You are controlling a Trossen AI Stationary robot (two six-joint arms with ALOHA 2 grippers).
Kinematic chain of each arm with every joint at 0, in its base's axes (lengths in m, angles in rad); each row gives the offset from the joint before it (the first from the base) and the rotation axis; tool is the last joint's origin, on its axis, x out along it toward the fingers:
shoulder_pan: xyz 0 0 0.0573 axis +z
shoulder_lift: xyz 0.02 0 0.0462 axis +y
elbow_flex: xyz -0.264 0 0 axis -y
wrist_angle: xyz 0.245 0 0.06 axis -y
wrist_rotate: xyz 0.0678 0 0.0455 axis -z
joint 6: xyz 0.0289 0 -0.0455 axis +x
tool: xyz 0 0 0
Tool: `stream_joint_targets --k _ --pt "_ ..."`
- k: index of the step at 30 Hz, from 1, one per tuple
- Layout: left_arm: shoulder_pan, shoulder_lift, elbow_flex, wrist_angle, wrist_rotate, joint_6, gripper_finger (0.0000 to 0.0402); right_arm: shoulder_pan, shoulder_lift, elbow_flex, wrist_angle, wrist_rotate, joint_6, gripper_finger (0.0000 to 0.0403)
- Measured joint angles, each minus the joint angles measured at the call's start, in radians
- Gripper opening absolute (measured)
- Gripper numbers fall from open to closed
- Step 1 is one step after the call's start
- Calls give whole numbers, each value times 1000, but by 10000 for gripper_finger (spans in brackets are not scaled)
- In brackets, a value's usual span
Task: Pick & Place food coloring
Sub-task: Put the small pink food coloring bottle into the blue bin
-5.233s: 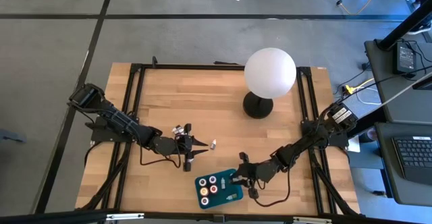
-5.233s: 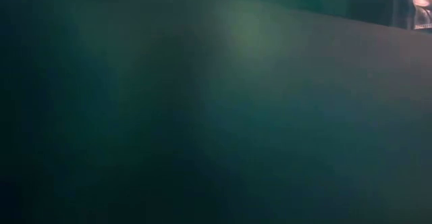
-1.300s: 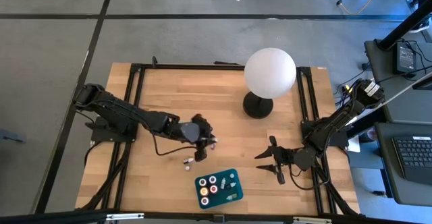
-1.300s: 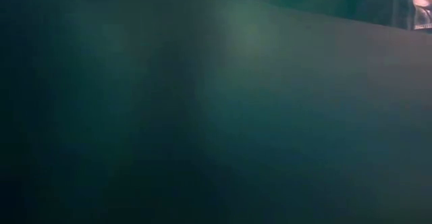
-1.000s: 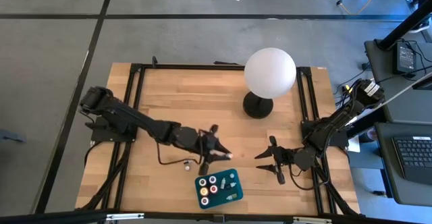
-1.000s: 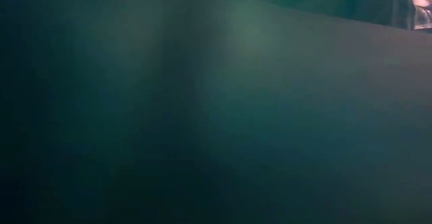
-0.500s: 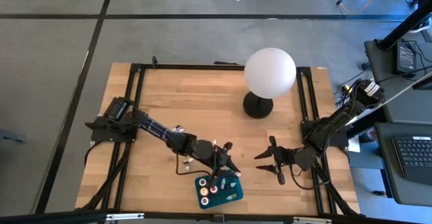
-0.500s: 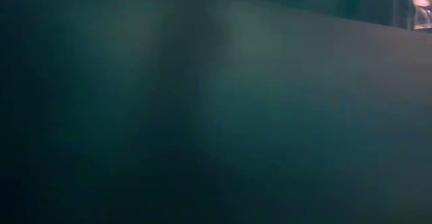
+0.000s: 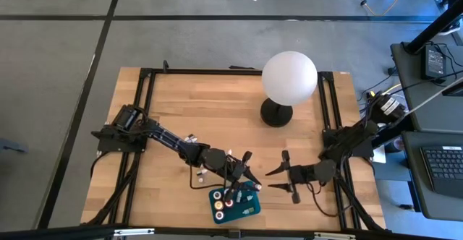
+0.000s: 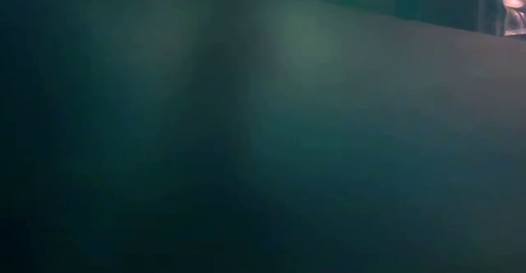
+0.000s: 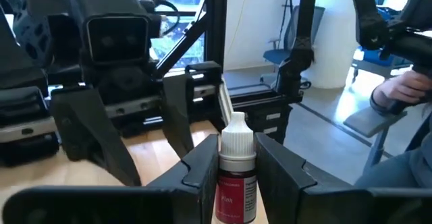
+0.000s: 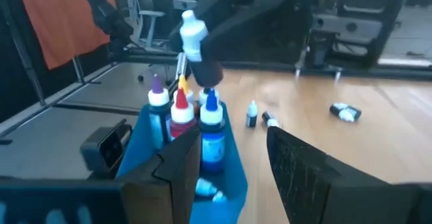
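My left gripper [image 9: 248, 173] hangs over the far edge of the teal tray [image 9: 253, 201], shut on a tiny food coloring bottle [image 11: 236, 177] that has a white cap and dark pink liquid. Several more bottles with purple, red and blue tips [image 12: 181, 113] stand in the tray. Three loose ones [image 12: 252, 114] rest on the wood beyond it. My right gripper [image 9: 277, 176] is open, just right of the tray, pointing at it. The low view shows only the tray's teal wall [image 10: 263, 141]. My left gripper pinches the bottle's body [image 11: 236, 187], just under the white cap, between its two fingers. The fingers [image 11: 202, 163] come in about level from the table's left. The bottle is lifted clear above the tray, cap up.
A white globe lamp on a black base [image 9: 289, 77] stands at the far right of the wooden table. Black frame rails run along the table's sides. Bare wood lies between the lamp and the tray.
My left gripper has carried the bottle toward the table's near-right, rising from beside the tray to over its far edge, and has levelled out. My right gripper has shifted right, away from the tray and rolled a little, staying open.
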Motion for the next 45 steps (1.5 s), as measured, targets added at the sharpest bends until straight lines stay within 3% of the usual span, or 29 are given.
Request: stream_joint_targets --k 14,27,45 --pt "-11 -1 0 7 20 0 88 -53 124 200 -60 -42 -110 174" --pt "-15 -1 -1 12 -27 55 88 -52 124 211 -74 -123 -80 175" --pt "-16 -1 -1 60 -43 54 88 -68 124 233 -57 -126 -96 174"
